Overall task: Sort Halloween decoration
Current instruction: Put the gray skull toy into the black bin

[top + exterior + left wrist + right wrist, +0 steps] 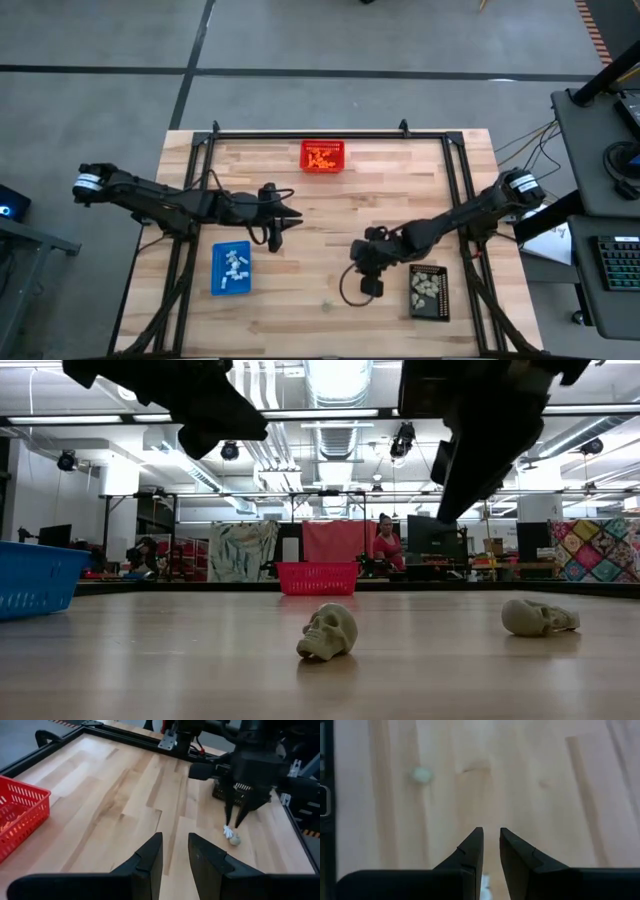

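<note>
Right gripper (pixel 234 823) hangs tips-down over the wooden table (pixel 125 795), its fingers only narrowly parted with nothing between them, just above a small white trinket (pixel 227 830) that lies well apart from a grey-beige skull (pixel 234 840). Because the two pieces lie apart, a pinch from here is unlikely to catch both, or nudge the skull away, though a mixed grab would end up in the wrong tray. The narrow gap may still fail to straddle the trinket and press it flat instead. Left gripper (pixel 175 836) waits near the blue tray (pixel 217 285), slightly spread and empty, well apart from the black tray (pixel 411 292).
</note>
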Robot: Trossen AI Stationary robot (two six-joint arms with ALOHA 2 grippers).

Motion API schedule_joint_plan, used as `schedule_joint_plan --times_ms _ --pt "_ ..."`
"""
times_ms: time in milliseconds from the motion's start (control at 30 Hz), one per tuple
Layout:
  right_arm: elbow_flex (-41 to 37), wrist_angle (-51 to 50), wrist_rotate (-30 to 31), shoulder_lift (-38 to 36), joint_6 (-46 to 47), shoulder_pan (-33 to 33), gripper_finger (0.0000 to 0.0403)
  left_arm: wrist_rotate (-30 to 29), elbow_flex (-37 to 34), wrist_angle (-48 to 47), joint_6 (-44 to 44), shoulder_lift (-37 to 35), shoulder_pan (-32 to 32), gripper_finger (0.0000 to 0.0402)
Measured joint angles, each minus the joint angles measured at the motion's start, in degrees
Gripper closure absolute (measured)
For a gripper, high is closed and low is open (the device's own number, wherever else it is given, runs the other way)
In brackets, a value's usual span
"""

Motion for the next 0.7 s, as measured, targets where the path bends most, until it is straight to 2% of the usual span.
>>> schedule_joint_plan --times_ms 233,700 --pt "4.56 -1.91 -1.52 2.93 2.59 3.86 0.0351 0.04 0.35 0.24 0.36 -0.08 -0.33 0.0327" --pt "16.85 -24.67 -1.31 11.67 1.04 5.62 0.0351 0.11 0.33 0.63 1.05 -0.08 -0.34 0.0327"
